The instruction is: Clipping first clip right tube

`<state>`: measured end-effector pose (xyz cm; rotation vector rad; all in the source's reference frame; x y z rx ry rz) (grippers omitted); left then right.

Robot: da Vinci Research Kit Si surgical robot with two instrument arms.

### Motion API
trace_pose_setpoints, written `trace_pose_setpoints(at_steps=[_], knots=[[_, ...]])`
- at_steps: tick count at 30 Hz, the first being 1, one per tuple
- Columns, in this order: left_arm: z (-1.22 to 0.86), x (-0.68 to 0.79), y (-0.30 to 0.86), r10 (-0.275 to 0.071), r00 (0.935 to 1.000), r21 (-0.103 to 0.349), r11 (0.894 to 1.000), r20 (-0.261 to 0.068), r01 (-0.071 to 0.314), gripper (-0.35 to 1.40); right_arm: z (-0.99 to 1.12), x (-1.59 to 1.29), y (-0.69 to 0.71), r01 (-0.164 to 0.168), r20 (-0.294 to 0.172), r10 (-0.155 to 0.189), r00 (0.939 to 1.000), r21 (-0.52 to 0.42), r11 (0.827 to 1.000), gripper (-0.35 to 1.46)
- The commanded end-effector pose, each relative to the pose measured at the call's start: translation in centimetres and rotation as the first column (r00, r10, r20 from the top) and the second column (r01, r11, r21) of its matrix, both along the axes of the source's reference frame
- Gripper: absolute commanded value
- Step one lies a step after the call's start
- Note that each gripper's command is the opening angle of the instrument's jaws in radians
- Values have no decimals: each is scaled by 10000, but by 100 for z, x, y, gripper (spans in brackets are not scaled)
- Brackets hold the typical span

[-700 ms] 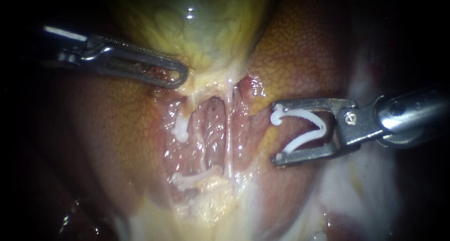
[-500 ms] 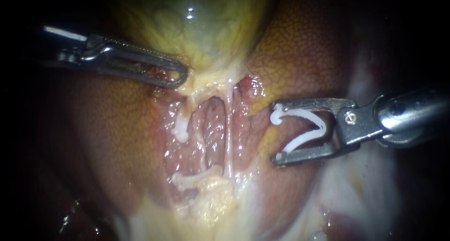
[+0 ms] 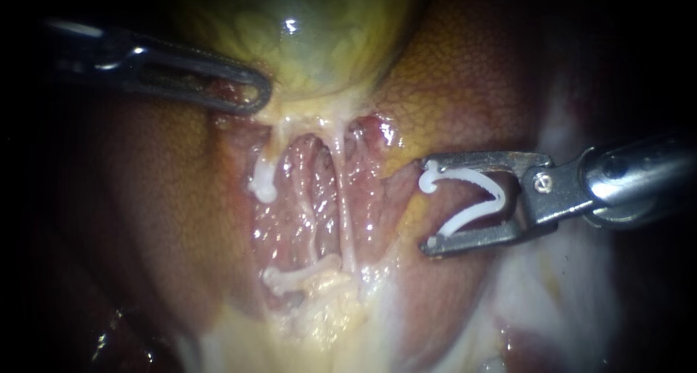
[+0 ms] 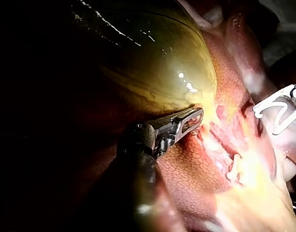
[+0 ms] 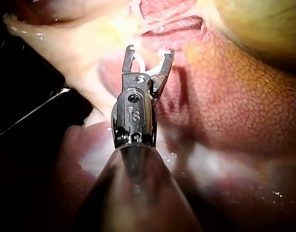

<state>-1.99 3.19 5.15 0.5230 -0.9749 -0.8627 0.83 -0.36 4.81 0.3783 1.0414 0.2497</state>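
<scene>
Nearest, at the right of the endoscope view, the right instrument [image 3: 425,206] reaches in from the right edge. Its jaws stand wide apart and carry an open white clip [image 3: 465,174] between them, one leg lying against each jaw. The tips point toward the middle of the frame and lie over the liver [image 3: 465,75]. The right wrist view shows the same spread jaws with the clip's white legs inside them, ahead of the shaft.

Farther in, at the centre, a raw pink bed lies open. The right tube [image 3: 343,206] runs down it as a thin pale strand, from the gallbladder's lower edge to a patch of yellowish fat [image 3: 327,300] at lower centre. The clip sits to the right of this tube, apart from it. A closed white clip [image 3: 263,181] lies at the bed's left margin.

Farthest, at upper left, the left instrument [image 3: 254,97] has its jaws together, clamped on the lower edge of the gallbladder [image 3: 312,39], which fills the upper centre.
</scene>
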Motion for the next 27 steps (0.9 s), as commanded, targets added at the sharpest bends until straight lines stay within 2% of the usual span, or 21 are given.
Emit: trace_pose_setpoints(at_steps=[1, 5, 11, 17, 19, 27], knots=[[-2, 3, 1, -48, 10000, -20, 10000, -19, 48, -35, 0, 0, 0, 3, -3, -3, 10000, 0, 10000, 50], [-8, 14, 4, -158, 9999, -49, 9999, -5, 158, -35, 0, 0, 0, 3, -3, -3, 10000, 0, 10000, 50], [-12, 15, 2, -189, 9998, -53, 9998, 7, 189, -35, -1, 2, 0, 18, -59, -18, 10000, 25, 10000, 50], [-12, 14, 0, -206, 9998, -58, 9998, -5, 206, -35, -2, 11, -1, 62, -522, -58, 9986, 78, 10000, 50], [-13, 13, -1, -212, 9998, -59, 9998, -9, 212, -35, -2, 16, 0, -153, -782, 191, 9968, 488, 9987, 50], [-14, 9, -4, -248, 9997, -68, 9997, -32, 247, -35, 7, 27, 2, -270, -1159, 450, 9922, 1521, 9880, 49]])
